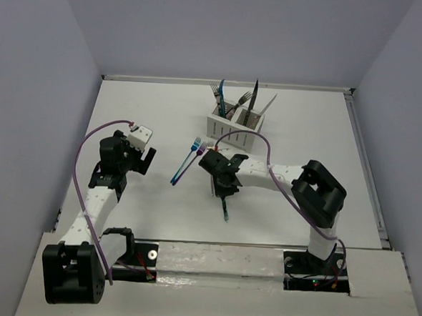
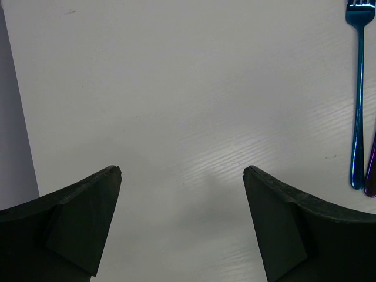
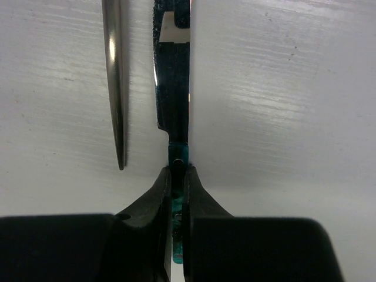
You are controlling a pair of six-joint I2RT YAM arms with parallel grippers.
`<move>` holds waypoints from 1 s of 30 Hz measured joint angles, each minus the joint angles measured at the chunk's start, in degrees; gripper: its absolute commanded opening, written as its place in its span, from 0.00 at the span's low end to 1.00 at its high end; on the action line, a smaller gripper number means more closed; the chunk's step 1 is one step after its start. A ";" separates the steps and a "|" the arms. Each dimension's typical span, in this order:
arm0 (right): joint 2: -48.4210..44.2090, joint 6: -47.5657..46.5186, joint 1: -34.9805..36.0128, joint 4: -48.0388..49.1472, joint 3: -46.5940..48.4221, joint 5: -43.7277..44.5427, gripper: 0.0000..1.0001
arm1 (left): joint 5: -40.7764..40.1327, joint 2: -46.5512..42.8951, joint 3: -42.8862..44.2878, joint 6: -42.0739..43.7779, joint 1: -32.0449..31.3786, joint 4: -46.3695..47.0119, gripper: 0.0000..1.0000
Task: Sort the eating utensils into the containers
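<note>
Teal utensil (image 3: 178,154) lies on the table (image 3: 282,88) near the front of the caddy (image 1: 224,125), pinched by the right gripper (image 3: 178,171); the left gripper (image 2: 182,171) hangs spread wide beside a blue fork (image 2: 358,100).

You are working in a robotics lab test cell. The flat white tabletop (image 1: 149,111) is boxed in on the left, back and right by plain pale grey panel walls (image 1: 34,118), like a recording booth. The white-and-black jointed left arm (image 1: 93,204) and its twin right arm (image 1: 281,178) are bolted to a white mounting strip (image 1: 219,259) at the near edge. A loose purple cable (image 1: 84,154) loops along the left one. A small white slotted caddy (image 1: 234,124) and iridescent metal forks (image 1: 185,162) sit straight on the bare board.
</note>
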 measured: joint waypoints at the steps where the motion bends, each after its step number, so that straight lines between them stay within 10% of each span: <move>1: -0.37 0.00 0.00 0.35 -0.55 0.15 0.00 | 0.00 0.00 0.00 0.00 0.00 -0.02 0.99; 14: -21.31 -8.98 -0.74 -2.54 -4.11 13.11 0.00 | 1.38 0.09 0.04 0.92 0.00 0.28 0.99; 20: -32.20 -18.23 -6.32 10.67 -0.55 17.77 0.00 | 8.04 6.27 4.85 -1.09 -0.74 2.32 0.99; 30: -23.04 -19.96 -22.71 38.66 3.56 23.15 0.00 | 18.86 7.50 -4.28 -8.63 -3.45 24.06 0.99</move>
